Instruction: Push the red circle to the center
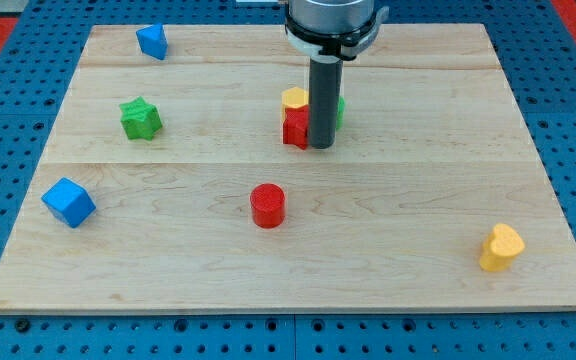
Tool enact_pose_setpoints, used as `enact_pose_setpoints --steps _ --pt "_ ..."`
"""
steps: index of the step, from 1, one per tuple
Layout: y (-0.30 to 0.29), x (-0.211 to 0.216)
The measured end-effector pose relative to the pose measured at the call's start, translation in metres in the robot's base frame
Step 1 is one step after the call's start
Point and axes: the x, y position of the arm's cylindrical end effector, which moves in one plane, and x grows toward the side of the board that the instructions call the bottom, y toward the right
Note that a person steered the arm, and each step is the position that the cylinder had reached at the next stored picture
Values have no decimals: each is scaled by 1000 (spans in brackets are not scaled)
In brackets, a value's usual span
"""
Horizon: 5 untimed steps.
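Observation:
The red circle [267, 205], a short red cylinder, stands on the wooden board [418, 215] a little below and left of the board's middle. My tip [322, 147] rests on the board above and to the right of it, clearly apart from it. The tip sits against a cluster of blocks: a red block [295, 129] touching its left side, a yellow block [294, 98] just above that, and a green block [339, 108] mostly hidden behind the rod.
A green star [140, 118] lies at the left. A blue block [152, 41] is at the top left, a blue cube [68, 202] at the lower left, a yellow block [501, 247] at the lower right. Blue pegboard surrounds the board.

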Motion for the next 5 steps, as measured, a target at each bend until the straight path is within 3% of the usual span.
enact_pose_setpoints --steps 2,3,4,5 --pt "26 104" --pt "-17 123" --pt "-87 107" --pt "-105 103"
